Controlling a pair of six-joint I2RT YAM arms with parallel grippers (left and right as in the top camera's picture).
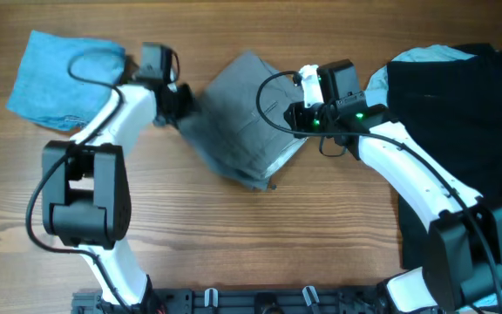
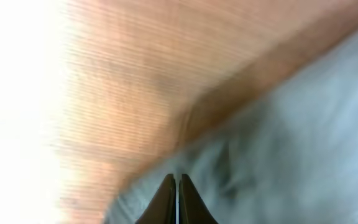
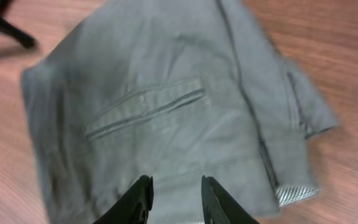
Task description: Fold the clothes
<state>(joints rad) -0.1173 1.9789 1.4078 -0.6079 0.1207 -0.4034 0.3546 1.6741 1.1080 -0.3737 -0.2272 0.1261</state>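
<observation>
One risk we see: left gripper [image 2: 177, 180], clenched at the shorts' [image 1: 242, 113] edge, could drag them askew while right gripper [image 3: 176, 186] hovers over them released

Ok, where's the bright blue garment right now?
Overhead view: the bright blue garment lies top left on the table, beside the left arm, grey shorts to its right.

Grey shorts [image 1: 242, 118] lie mid-table [image 1: 234, 235], folded into a compact slab and turned diagonally. Welt pocket [image 3: 148, 106] faces up; patterned lining [image 3: 296, 194] shows at one turned-back corner. Blue garment [image 1: 59, 74] is folded flat at far left. Black garment [image 1: 464, 113] is spread at the right edge, over a pale blue one [image 1: 425, 55] that peeks out at its top.
</observation>
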